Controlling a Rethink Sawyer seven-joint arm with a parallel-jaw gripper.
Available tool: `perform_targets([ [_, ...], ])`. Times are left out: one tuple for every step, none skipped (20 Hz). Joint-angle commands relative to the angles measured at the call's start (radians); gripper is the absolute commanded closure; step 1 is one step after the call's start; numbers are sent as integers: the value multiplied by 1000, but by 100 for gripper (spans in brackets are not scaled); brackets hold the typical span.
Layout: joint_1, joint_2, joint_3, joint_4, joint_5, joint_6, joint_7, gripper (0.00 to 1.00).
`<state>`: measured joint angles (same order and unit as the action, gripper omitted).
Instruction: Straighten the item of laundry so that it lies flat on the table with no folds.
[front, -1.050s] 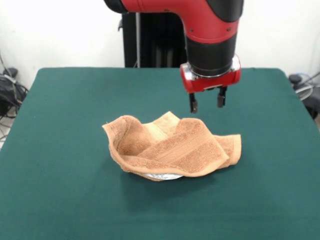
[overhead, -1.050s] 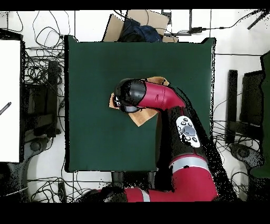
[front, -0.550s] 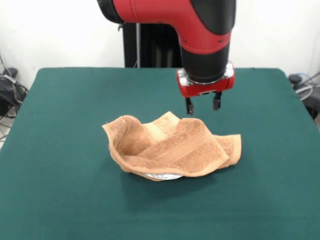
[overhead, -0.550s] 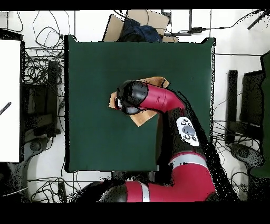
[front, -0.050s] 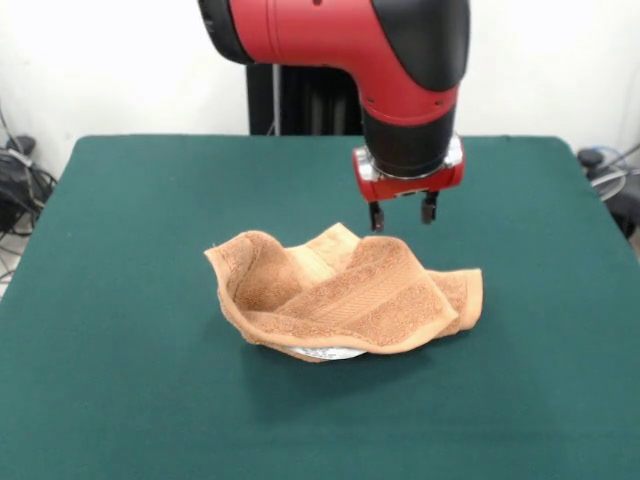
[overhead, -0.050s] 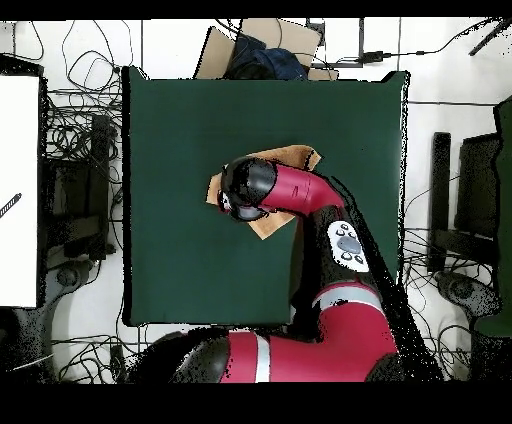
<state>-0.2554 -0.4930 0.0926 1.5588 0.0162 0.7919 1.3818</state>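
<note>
The towel (front, -0.050s: 345, 297) lies crumpled near the middle of the bench (front, -0.050s: 120, 300), its edges curled up. The pincer (front, -0.050s: 401, 214) hangs empty just above the towel, fingers apart. Closing on two layers would likely drag the folds along instead of opening them.

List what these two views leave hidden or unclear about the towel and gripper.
- Overhead view: the arm covers most of the towel and all of the gripper.
- Front view: the towel's underside and part of the pale thing under its near edge are hidden by its folds.
- Front view: whether the gripper is above or behind the towel is unclear.
</note>
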Motion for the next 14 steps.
perform_targets([
  [38,12,-30,35,51,-13,298,0],
  [41,10,-35,33,51,-12,298,0],
  [44,10,-40,30,49,-17,297,0],
  [47,8,-45,32,50,-20,297,0],
  [50,7,-49,33,51,-24,296,0],
  [55,6,-56,32,53,-28,301,0],
  [59,4,-64,32,54,-29,308,0],
  [68,-3,-79,34,56,-13,323,0],
  [76,-11,-92,34,56,-2,330,0],
  [85,-18,-104,35,55,9,336,0],
  [100,-19,-124,11,43,64,334,0],
  [112,-11,-133,-33,22,106,309,0],
  [116,2,-131,-67,17,138,293,0],
  [112,12,-118,-92,15,151,262,0],
])
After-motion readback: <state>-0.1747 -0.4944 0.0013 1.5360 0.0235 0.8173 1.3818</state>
